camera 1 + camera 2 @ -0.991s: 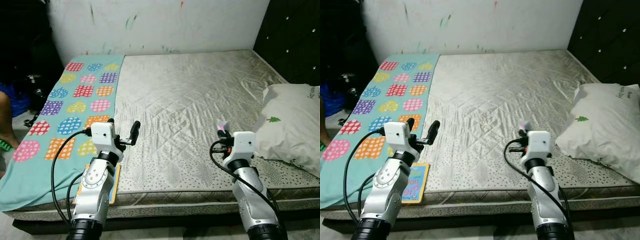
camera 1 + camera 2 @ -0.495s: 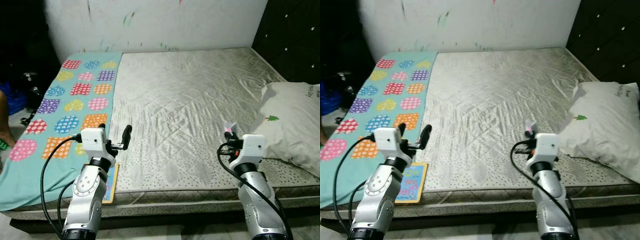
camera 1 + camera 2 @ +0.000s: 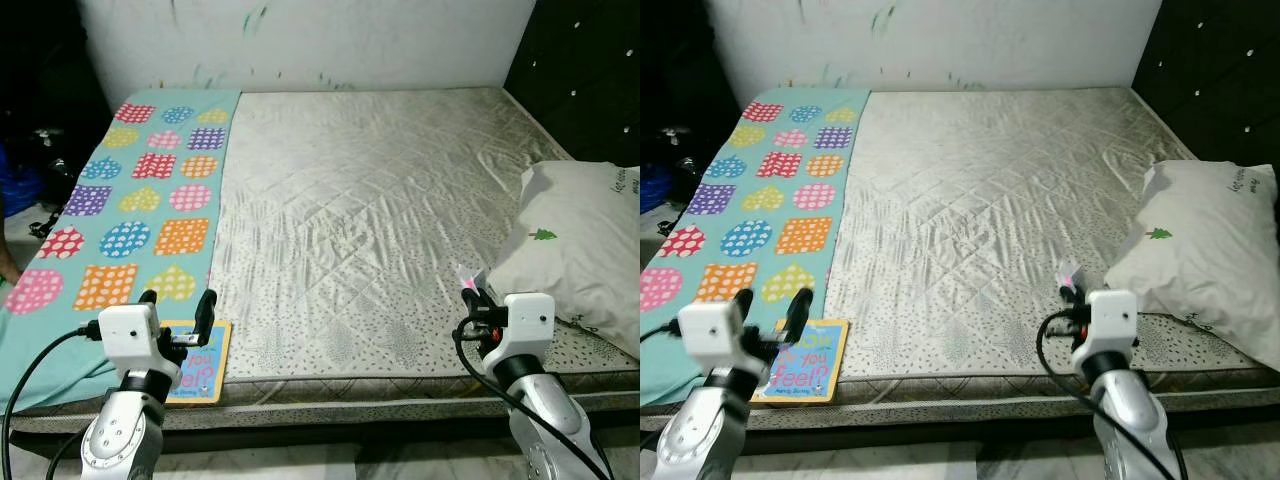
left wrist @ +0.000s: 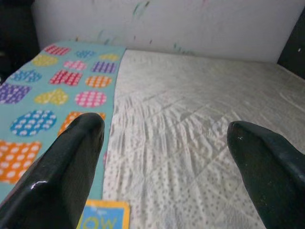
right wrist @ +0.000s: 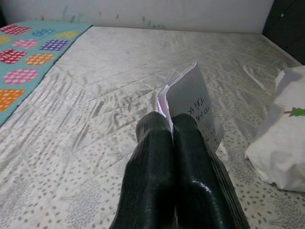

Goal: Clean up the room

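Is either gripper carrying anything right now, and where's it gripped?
The right gripper pinches a folded paper slip by its lower edge, the rest sticking up past the fingertips. The left gripper is open and holds nothing.

Both eye views look forward and down from the foot edge of the bed (image 3: pixel 380 180) toward the wall at its far edge; they share the whole mattress. Each wrist view looks low and close along its own fingers (image 4: pixel 71 162) across the mattress toward that same wall, sharing the patterned sheet (image 5: pixel 28 57) along the bed's left edge.
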Robot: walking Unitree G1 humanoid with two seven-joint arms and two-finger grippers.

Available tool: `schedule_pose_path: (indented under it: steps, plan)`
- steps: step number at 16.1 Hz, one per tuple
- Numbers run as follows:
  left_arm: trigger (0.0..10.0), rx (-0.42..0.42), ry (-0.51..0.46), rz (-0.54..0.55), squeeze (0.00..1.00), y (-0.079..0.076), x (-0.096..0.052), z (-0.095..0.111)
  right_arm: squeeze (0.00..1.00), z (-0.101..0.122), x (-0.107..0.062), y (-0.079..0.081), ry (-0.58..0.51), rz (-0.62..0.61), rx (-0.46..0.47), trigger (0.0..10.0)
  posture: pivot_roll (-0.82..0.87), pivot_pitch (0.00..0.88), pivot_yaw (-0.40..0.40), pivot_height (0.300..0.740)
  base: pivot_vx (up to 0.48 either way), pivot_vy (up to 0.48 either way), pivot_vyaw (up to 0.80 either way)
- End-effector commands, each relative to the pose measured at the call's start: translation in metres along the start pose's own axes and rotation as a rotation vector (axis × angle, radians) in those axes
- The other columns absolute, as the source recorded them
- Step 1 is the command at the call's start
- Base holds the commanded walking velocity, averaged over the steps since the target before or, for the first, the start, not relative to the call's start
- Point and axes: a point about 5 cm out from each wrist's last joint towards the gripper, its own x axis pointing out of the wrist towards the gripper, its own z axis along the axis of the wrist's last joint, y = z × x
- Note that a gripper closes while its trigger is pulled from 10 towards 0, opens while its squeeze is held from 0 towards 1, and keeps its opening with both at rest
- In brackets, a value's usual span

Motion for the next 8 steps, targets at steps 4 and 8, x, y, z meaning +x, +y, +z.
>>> schedule_pose_path:
  steps: [4,8]
  plan:
    - [10.0,-0.025,0.000,-0.018,0.00,-0.008,0.004,0.008,0.00,0.009,0.005,0.015,-0.015,0.046,0.014,10.0,-0.06,0.091,-0.011,0.740,0.000,0.000,0.00]
    - [10.0,-0.047,0.003,-0.037,0.00,-0.012,0.004,0.009,0.00,0.011,0.007,0.016,-0.012,0.050,0.016,10.0,-0.06,0.100,-0.014,0.740,0.000,0.000,0.00]
